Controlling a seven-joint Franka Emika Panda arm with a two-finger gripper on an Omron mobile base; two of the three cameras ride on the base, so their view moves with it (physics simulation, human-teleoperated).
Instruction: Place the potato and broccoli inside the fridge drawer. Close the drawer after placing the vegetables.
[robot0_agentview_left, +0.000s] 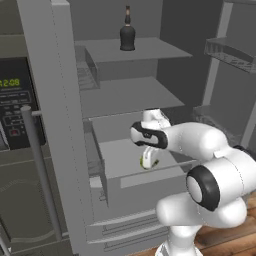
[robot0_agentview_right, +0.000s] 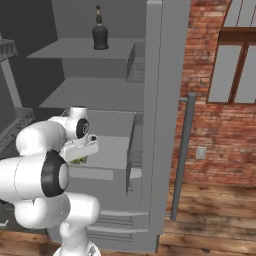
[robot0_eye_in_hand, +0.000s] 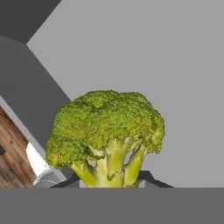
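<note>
- Broccoli (robot0_eye_in_hand: 106, 133) sits right up against the hand camera, bumpy green head on top, pale yellow-green stalk running down between the two dark fingertips at the bottom edge.
- So the hand (robot0_agentview_left: 148, 161) looks pinched on the stalk. The actual contact is hidden below the frame edge, but the floret hangs right there with nothing under it, so I'm calling it held.
- From the left base view the hand points down over the open drawer (robot0_agentview_left: 145, 176), with a bit of green poking out at its tip. Right base view shows the same thing: hand (robot0_agentview_right: 80, 156) over the pale drawer floor, green just below it.
- Behind the floret, in the hand view, is plain grey drawer floor, a darker wall to the left, and a sliver of wood floor in the corner. I'd say the broccoli is above the drawer, not resting in it yet.
- Handling-wise: it's tiny and surely light, so weight is a non-issue. The stalk is the firm bit and the right place to hold. The head is crumbly and would squash or shed if squeezed.
- Being small and roundish, it may roll a little once released, but the drawer's tall sides should keep it in.
- Can't spot the potato in any view, so no idea where that stands.
- Fridge shelf up top has a dark bottle (robot0_agentview_left: 127, 32) on it, well clear of the action.
- Drawer is pulled out and needs pushing shut at the end.
</note>
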